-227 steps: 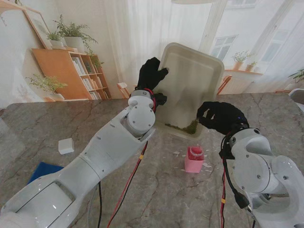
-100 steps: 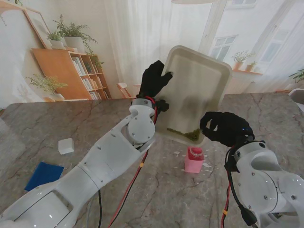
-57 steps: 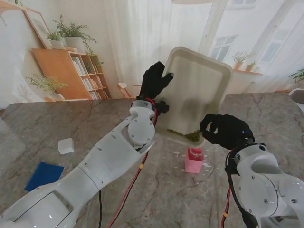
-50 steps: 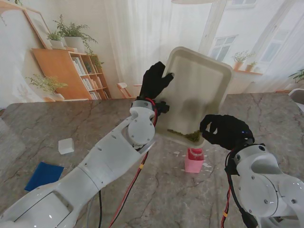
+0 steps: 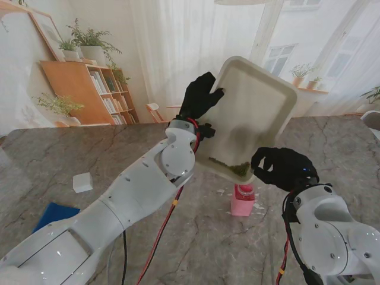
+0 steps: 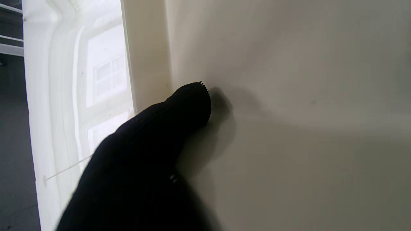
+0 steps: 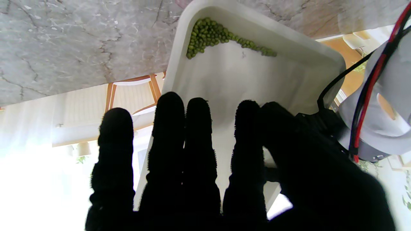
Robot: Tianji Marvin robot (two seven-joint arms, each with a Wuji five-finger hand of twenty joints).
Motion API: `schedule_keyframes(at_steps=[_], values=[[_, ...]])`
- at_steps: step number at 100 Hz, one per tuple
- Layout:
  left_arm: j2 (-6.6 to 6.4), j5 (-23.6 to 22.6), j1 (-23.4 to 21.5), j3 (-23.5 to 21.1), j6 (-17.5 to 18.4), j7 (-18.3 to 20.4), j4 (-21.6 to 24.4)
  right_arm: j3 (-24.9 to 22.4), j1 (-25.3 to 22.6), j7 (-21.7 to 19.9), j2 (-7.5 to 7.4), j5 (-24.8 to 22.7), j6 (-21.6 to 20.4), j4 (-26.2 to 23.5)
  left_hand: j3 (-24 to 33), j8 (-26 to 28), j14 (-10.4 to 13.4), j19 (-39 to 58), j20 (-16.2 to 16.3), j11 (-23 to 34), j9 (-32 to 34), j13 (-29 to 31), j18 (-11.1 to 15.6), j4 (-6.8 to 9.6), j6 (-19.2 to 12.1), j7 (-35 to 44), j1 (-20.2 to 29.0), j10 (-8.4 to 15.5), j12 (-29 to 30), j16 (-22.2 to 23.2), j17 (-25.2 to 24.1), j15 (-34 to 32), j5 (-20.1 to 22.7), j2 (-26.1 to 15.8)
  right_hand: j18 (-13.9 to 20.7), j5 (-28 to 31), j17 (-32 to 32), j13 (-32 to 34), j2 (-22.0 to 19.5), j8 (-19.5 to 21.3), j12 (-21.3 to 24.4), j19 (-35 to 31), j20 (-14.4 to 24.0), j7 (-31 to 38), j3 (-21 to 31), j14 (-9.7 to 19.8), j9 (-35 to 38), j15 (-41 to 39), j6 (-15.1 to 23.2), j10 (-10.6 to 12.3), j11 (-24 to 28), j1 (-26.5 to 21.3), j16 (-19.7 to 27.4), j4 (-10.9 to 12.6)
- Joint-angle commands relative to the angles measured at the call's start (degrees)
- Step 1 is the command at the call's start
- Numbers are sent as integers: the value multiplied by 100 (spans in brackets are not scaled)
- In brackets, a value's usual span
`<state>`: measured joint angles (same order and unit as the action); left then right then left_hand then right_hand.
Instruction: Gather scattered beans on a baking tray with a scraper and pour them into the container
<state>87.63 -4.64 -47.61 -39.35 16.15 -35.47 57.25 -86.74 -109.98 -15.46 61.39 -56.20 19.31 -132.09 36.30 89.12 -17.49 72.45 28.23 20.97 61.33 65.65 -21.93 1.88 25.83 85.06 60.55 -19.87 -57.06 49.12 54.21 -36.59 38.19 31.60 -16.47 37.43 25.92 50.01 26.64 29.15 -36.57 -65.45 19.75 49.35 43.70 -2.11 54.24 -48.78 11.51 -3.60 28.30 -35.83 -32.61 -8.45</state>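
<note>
With only the left hand (image 5: 199,96) grasping the steeply tilted tray (image 5: 252,101), beans (image 5: 234,167) heaped at its 6 o'clock corner could overshoot the narrow pink container (image 5: 243,199) and scatter across the desk (image 5: 71,154).

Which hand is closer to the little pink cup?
Right. The right hand hangs just beyond the pink cup, slightly to its right. The left hand is higher, gripping the tray.
</note>
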Motion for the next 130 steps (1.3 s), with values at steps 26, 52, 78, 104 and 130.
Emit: schedule_keyframes(at_steps=[26, 52, 78, 104, 130], values=[[143, -219, 206, 147, 82, -82, -4, -117, -112, -11, 22, 40, -35, -37, 104, 84, 1434, 467, 410, -32, 59, 351, 2192, 360, 864, -114, 524, 757, -102, 102, 284, 21, -332, -379, 126, -38, 23, 90, 48, -90, -116, -139, 96, 105, 59, 199, 53, -87, 168, 101, 140, -37, -68, -185], [71, -517, 223, 209, 106, -75, 71, -129, -93, -74, 14, 64, -21, -47, 98, 84, 1440, 459, 426, -40, 68, 363, 2191, 364, 849, -115, 512, 777, -99, 114, 284, 42, -333, -381, 129, -41, 25, 89, 43, -91, -116, -141, 97, 103, 58, 198, 56, -86, 159, 98, 140, -44, -68, -183], [91, -569, 236, 241, 134, -119, 81, -123, -78, -115, 9, 57, -26, -45, 90, 84, 1443, 456, 438, -46, 73, 372, 2189, 362, 841, -115, 514, 769, -99, 123, 286, 58, -333, -379, 130, -39, 28, 90, 45, -88, -116, -141, 97, 106, 63, 200, 50, -83, 168, 101, 139, -47, -66, -183], [62, -632, 215, 250, 131, -111, 156, -167, -97, -115, 9, 56, -80, -55, 91, 84, 1437, 457, 450, -52, 81, 383, 2188, 364, 831, -115, 511, 772, -98, 138, 288, 65, -332, -373, 135, -39, 34, 98, 44, -89, -117, -144, 98, 105, 62, 200, 56, -89, 172, 101, 144, -47, -68, -185], [-10, -696, 152, 229, 116, -63, 282, -152, -85, -168, 0, 50, -101, -43, 98, 84, 1459, 465, 460, -65, 88, 389, 2193, 361, 805, -114, 498, 775, -91, 144, 292, 74, -318, -362, 132, -36, 32, 93, 48, -88, -117, -140, 97, 108, 63, 206, 55, -90, 164, 107, 145, -53, -69, -185]])
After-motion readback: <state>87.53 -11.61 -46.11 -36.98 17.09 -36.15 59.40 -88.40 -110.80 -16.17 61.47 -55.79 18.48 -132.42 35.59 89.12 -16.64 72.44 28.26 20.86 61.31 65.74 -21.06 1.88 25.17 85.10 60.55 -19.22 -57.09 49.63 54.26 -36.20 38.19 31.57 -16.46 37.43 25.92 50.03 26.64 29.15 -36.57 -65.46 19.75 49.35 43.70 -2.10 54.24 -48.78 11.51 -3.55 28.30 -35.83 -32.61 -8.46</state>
